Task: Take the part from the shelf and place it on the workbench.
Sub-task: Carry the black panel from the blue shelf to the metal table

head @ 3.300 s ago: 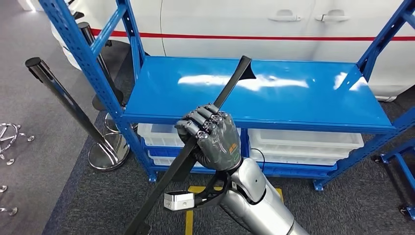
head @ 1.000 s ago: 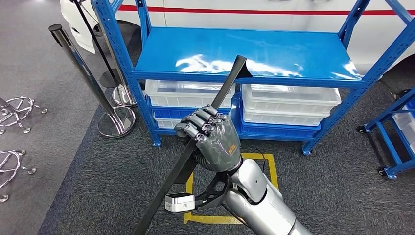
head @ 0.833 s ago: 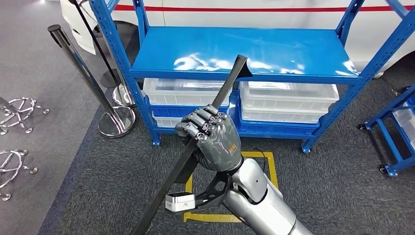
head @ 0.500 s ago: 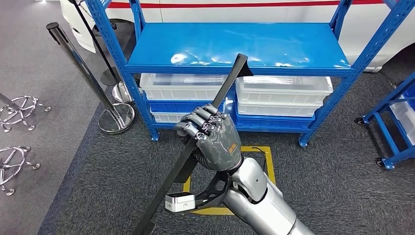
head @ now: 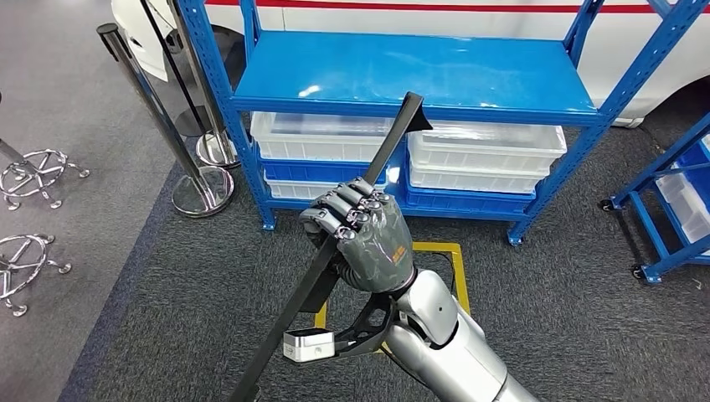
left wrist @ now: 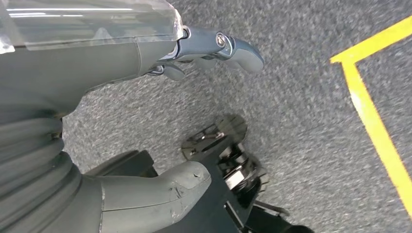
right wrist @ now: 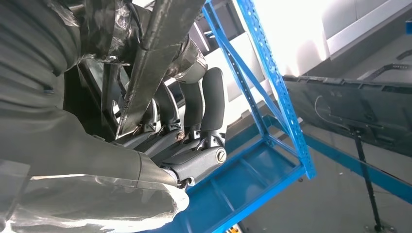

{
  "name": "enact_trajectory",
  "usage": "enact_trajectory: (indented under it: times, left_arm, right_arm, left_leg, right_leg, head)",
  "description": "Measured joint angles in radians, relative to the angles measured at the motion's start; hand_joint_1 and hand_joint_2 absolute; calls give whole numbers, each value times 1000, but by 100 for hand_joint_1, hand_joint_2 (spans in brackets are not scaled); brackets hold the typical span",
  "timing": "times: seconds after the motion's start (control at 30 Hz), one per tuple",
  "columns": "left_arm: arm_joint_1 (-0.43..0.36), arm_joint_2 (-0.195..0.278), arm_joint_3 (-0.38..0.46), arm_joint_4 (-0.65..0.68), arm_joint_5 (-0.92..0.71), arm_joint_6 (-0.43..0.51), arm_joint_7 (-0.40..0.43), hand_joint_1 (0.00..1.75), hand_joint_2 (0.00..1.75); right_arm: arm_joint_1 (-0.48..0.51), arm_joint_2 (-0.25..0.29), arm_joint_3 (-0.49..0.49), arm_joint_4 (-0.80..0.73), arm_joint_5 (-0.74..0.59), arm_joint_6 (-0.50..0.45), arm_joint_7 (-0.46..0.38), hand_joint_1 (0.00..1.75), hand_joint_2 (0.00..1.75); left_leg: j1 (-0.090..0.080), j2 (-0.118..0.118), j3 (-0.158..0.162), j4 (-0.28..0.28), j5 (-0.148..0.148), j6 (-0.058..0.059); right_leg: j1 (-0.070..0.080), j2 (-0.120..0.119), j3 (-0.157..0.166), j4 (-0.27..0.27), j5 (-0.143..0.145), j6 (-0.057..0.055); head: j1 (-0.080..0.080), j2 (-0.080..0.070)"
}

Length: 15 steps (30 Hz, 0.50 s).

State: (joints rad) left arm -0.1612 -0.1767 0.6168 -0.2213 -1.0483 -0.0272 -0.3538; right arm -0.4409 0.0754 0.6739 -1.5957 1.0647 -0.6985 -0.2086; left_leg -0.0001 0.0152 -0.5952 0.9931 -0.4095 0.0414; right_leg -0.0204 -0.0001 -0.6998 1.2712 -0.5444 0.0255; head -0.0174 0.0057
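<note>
**Right hand wrapped round the long black part, shelf out in front**

Fingers (head: 343, 209) curled tight around the part (head: 368, 180), knuckles stacked in a row on its left side. Same grip up close in the right wrist view: dark fingers (right wrist: 206, 104) folded over the flat strip (right wrist: 155, 58), thumb side underneath. So right hand (head: 364, 239) firmly clenched on the thing, roughly at mid-length.

Part itself: long, thin, black, running on a diagonal from near-left, low by the frame edge, up to far-right. Flared tip at the far end, sitting in line with the front edge of the blue shelf (head: 419, 71) in the head view; can't tell if touching, looks held in the air. Silver forearm (head: 444, 343) coming up from the near right, small white camera box (head: 306, 345) bracketed just below the wrist.

Left hand (left wrist: 145, 121) hanging down over grey carpet, thumb and the other fingers apart, nothing between them.

Further out: top board of the shelf bare and glossy, white plastic bins (head: 486, 155) stacked on the lower level. Yellow taped square (head: 456, 268) on the carpet just behind the hand. Chrome stanchion posts (head: 180, 159) to the left of the shelf, chrome star-shaped bases (head: 33, 172) at the far left edge. White car body with a red stripe (head: 402, 7) behind the shelf. Another blue frame on castors (head: 661, 209) off to the right.
</note>
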Motion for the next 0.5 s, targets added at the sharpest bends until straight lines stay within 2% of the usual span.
enact_trajectory:
  times: [0.07, 0.1, 0.13, 0.23, 0.27, 0.3, 0.33, 0.4, 0.43, 0.47, 0.5]
  left_arm:
    - [2, 0, -2, 0, -5, 2, 12, 0, 175]
    - [5, 1, -3, 0, -9, 4, 22, 0, 175]
    - [9, 2, -4, 0, -13, 6, 31, 0, 175]
    - [26, 9, -8, 0, -19, 8, 53, 0, 175]
    - [33, 11, -9, 0, -19, 9, 57, 0, 175]
    - [41, 14, -9, 0, -19, 9, 60, 0, 175]
    - [47, 16, -9, 0, -19, 10, 61, 0, 175]
    - [56, 20, -9, 0, -17, 11, 63, 0, 175]
    - [59, 22, -9, 0, -16, 11, 63, 0, 175]
    - [61, 24, -9, 0, -14, 11, 62, 0, 175]
    - [62, 26, -9, 0, -13, 10, 61, 0, 175]
  right_arm:
    - [-1, 0, 1, 0, 0, 0, 1, 175, 175]
    - [-2, 0, 1, -1, 0, 0, 1, 175, 175]
    - [-2, -1, 1, -1, 1, 0, 3, 175, 175]
    - [0, -1, 2, -3, 4, 0, 7, 175, 175]
    - [1, -1, 2, -4, 5, 0, 8, 175, 175]
    - [2, -1, 2, -5, 6, 0, 7, 175, 175]
    - [4, -1, 2, -7, 6, 0, 6, 175, 175]
    - [11, -1, 1, -8, 7, 0, 1, 175, 175]
    - [15, -1, 1, -8, 6, 0, -1, 175, 175]
    - [20, -1, 1, -8, 5, 0, -4, 175, 175]
    - [24, -1, 1, -9, 3, 0, -7, 175, 175]
  left_leg:
    - [1, -1, -21, 15, 6, -8]
    - [1, -1, -28, 22, 9, -13]
    - [1, -1, -34, 27, 12, -18]
    - [3, -2, -42, 32, 22, -40]
    - [4, -3, -49, 41, 11, -46]
    - [6, -4, -60, 68, -15, -52]
    - [9, -5, -78, 114, -54, -56]
    - [11, -6, -119, 238, -136, -63]
    - [12, -6, -128, 282, -156, -65]
    - [12, -6, -120, 295, -159, -66]
    - [12, -6, -91, 268, -144, -65]
  right_leg:
    - [-3, -1, 93, -128, 35, 0]
    - [-1, -1, 126, -177, 46, -4]
    - [2, 0, 144, -210, 47, -10]
    - [6, 3, 138, -225, 56, -34]
    - [4, 3, 133, -226, 64, -42]
    - [3, 2, 127, -229, 72, -50]
    - [2, 1, 119, -231, 80, -55]
    - [5, 0, 99, -230, 95, -60]
    - [6, -1, 88, -229, 102, -60]
    - [7, -1, 77, -227, 109, -59]
    - [7, -1, 67, -224, 116, -57]
  head:
    - [0, 0]
    - [0, 0]
    - [1, 0]
    - [2, 0]
    - [2, 0]
    - [1, 0]
    - [1, 0]
    - [1, 0]
    - [1, 0]
    - [1, 0]
    - [1, 0]
